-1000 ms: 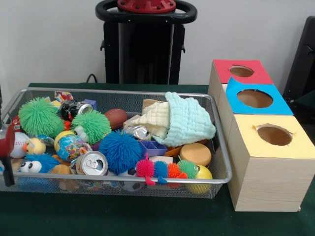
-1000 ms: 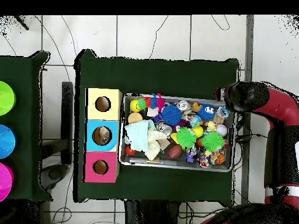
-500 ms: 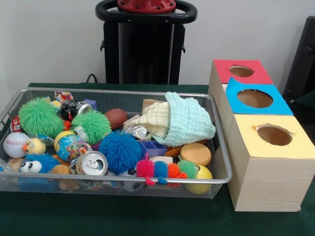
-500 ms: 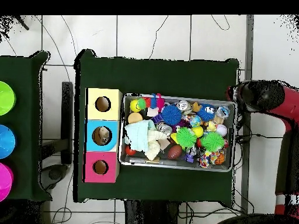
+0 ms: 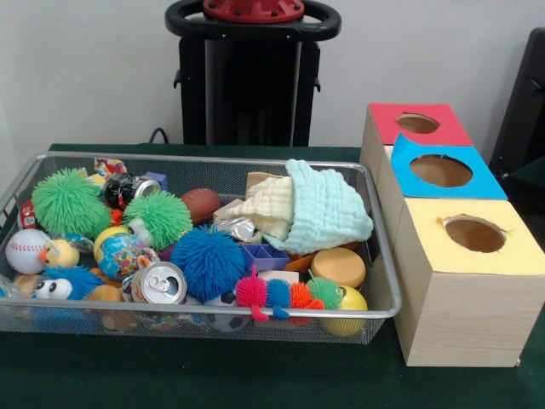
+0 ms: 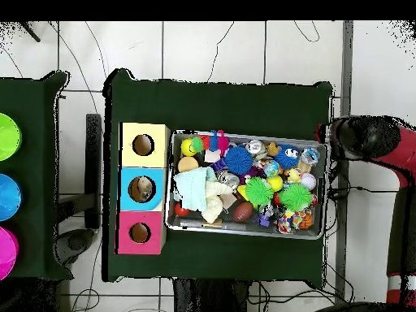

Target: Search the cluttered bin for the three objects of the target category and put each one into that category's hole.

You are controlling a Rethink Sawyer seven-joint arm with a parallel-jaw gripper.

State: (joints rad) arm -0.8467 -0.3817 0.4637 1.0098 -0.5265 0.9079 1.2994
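My gripper (image 6: 348, 136) sits outside the wire mesh bin (image 5: 382, 256) of spiky balls, silver soda can (image 5: 158, 283), baseball (image 5: 25, 250); can't tell its opening; no readable labels.

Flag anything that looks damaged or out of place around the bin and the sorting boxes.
The yellow box's hole has ragged, torn edges, unlike the clean red hole and blue hole. In the wire bin, two cloths lie heaped over the toys.

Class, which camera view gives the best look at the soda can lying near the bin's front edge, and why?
The front view: the soda can faces the camera, its silver top and pull tab plain. In the overhead view it is only a small silver spot among the toys at the mesh bin's edge.
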